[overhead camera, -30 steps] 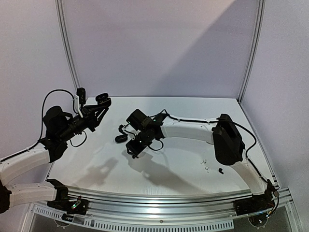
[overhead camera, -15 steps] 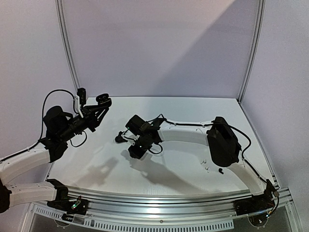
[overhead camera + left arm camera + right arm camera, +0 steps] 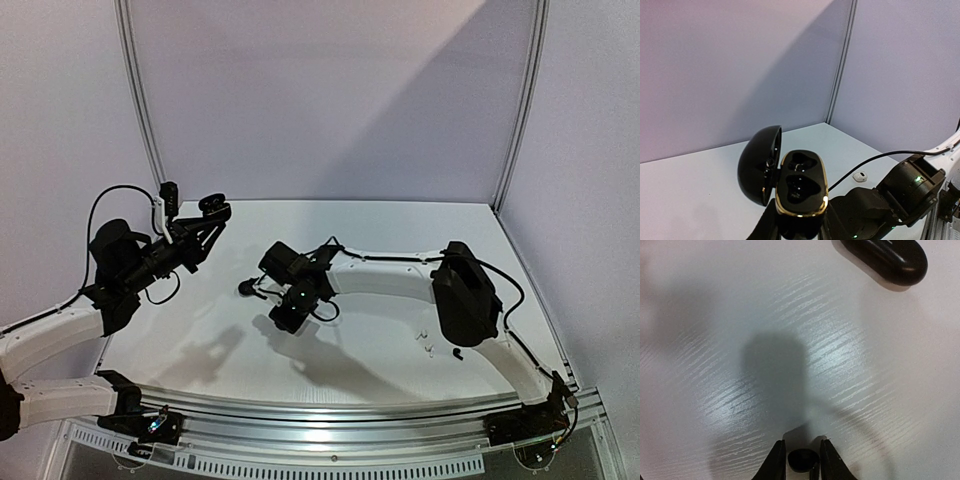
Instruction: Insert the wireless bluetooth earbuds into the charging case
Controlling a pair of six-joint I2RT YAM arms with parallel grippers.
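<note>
Raised by the left edge of the table (image 3: pixel 400 225), the left gripper (image 3: pixel 212 210) clamps the open charging case (image 3: pixel 800 187), glossy black, gold-rimmed, lid hinged left. A closed black case (image 3: pixel 887 257), pebble-shaped, lies mid-table with bare matte white around it. The right gripper (image 3: pixel 802 454), fingers narrow, straddles a black earbud (image 3: pixel 802 460) on the surface. Loose earbuds (image 3: pixel 428 343) lie front right.

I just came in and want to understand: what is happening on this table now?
The left arm holds an open charging case up in its jaws, lid tipped back; both wells look empty. The right arm reaches low over the table, its jaws part open around what looks like a black earbud. A closed black case lies nearby. A few loose earbuds lie on the table's right side. Nothing seems inserted yet.
</note>
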